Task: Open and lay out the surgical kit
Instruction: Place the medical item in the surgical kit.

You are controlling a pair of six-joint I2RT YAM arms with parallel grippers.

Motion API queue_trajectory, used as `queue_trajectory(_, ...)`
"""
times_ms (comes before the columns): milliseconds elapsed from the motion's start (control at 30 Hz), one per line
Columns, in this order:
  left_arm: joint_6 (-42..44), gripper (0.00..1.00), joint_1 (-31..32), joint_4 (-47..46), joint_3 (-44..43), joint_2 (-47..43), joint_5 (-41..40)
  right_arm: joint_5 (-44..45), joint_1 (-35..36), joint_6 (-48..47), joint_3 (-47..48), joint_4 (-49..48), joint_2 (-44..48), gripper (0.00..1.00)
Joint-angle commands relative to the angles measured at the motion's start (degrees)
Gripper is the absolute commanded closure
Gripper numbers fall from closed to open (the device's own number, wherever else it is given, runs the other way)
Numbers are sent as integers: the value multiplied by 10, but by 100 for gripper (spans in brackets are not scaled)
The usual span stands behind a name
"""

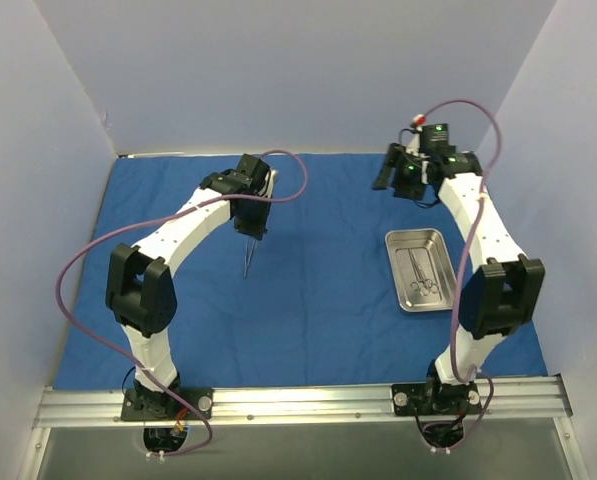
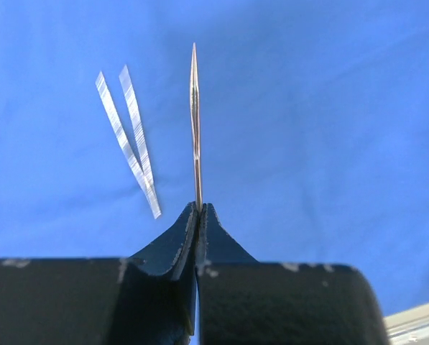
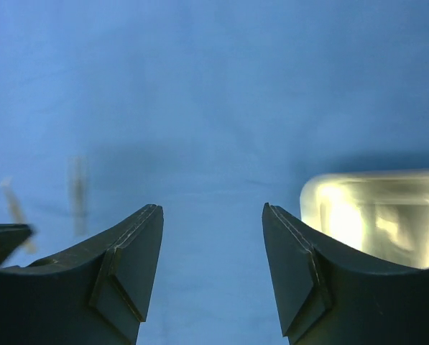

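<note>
One blue cloth [image 1: 318,340] covers nearly the whole table, its side edges close to the walls [image 1: 38,150] and its near edge along the rail [image 1: 308,402], with broad bare cloth between the two arms. The tray [image 1: 413,243] lies on the cloth's right part, just beside the right arm, scissors [image 1: 425,278] inside it, and the right gripper [image 3: 213,215] hangs beyond it, fingers spread on nothing. The left gripper [image 2: 200,210], mid-cloth, is pressed together on a thin instrument [image 2: 195,129], with tweezers [image 2: 128,136] lying just left of it.

Bright even light, soft shadows, right wrist view blurred (tray [image 3: 376,215] glares pale yellow)
</note>
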State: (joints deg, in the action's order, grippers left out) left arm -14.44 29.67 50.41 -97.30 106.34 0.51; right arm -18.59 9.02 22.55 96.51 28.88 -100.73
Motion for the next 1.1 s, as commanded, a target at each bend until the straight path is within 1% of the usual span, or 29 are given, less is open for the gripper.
queue_trajectory(0,-9,98,-19,36,20,18,-53,45,-29,-83,-45,66,81,42)
queue_trajectory(200,-26,98,-65,40,43,50,-42,40,-65,-71,-144,52,139,42)
queue_trajectory(300,-25,98,-80,34,54,61,-35,38,-73,-65,-161,45,151,42)
queue_trajectory(467,-25,98,-83,21,72,75,-21,39,-84,-76,-159,50,149,42)
queue_trajectory(867,-36,98,-108,13,71,131,-5,39,-87,-78,-151,50,135,42)
queue_trajectory(900,-36,98,-109,13,69,134,12,39,-87,-79,-151,51,134,42)
queue_trajectory(1000,-38,98,-109,11,65,144,19,38,-87,-79,-151,50,129,42)
queue_trajectory(1067,-39,96,-109,12,63,149,19,37,-87,-79,-151,50,126,42)
